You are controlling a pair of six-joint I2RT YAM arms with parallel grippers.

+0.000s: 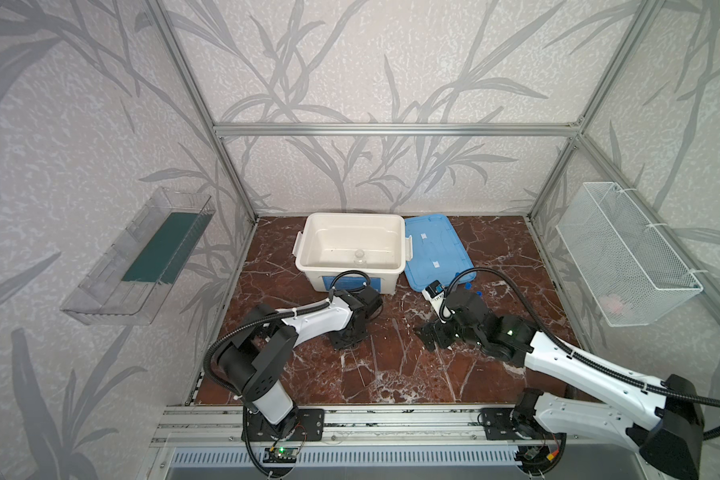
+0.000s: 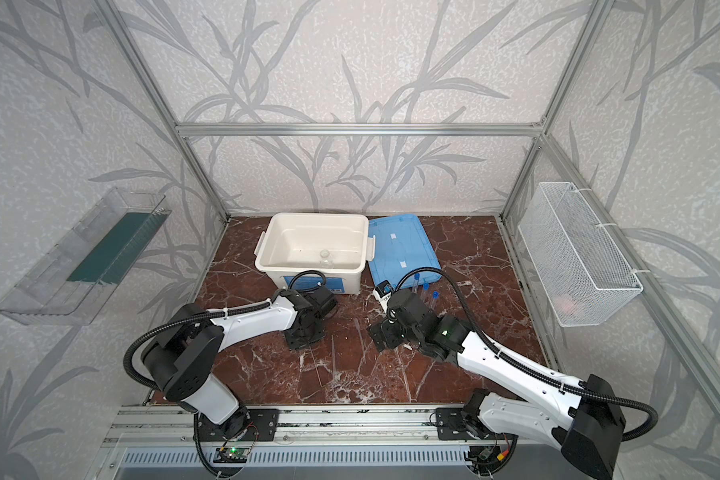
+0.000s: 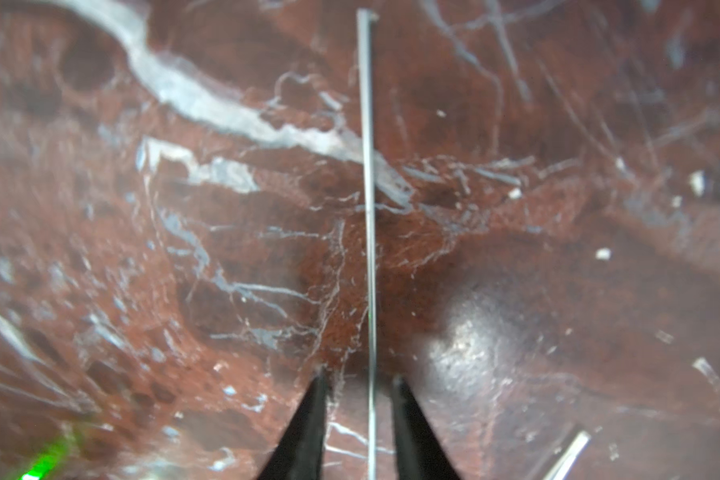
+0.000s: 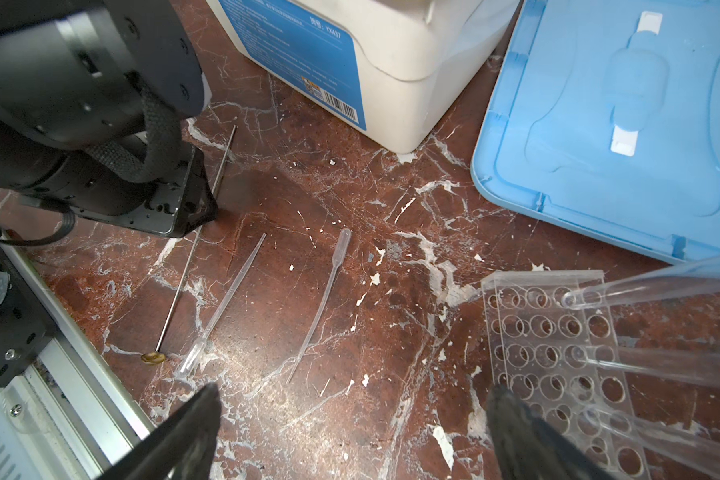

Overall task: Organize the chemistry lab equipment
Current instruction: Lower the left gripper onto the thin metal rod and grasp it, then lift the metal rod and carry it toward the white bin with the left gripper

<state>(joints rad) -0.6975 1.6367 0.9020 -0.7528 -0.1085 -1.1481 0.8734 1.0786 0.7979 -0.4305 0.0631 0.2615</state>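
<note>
Currently the pick of a thin grey metal rod [image 3: 368,187] is judged to be the step in hand. The rod is laid flat on the red marble-patterned bench [image 1: 391,374], in front of the big white plastic tub [image 1: 308,280]. The left claw [image 3: 358,384] is set low over it with its jaws parted a little. One black fingertip is seen on each side of the rod, with a sliver of bench between, so nothing is gripped. Whether the tips touch the bench cannot be told, the left wrist view being blurred. In the right wrist view a small brass-coloured scoop [image 4: 154,357] is seen at one end of the rod.

The right claw [image 4: 356,415] is held wide open and empty above the bench, near the clear perforated plastic rack [image 4: 558,353]. Three long clear tubes [image 4: 661,286] are already stood in the rack's holes, and their blue caps [image 2: 417,275] are seen in a top view. Two clear plastic pipettes [image 4: 229,299] are laid loose on the bench between rod and rack. A small clear jar [image 1: 359,257] is seen inside the tub, and the light blue plastic lid [image 1: 433,249] is laid beside the tub.

Next move, as judged: the left jaws are to be closed squarely on the rod, tips kept low to the bench, since so thin a rod is easily missed or rolled aside. A level lift is called for, then probably a carry to the tub. The pipettes are not yet stowed.
</note>
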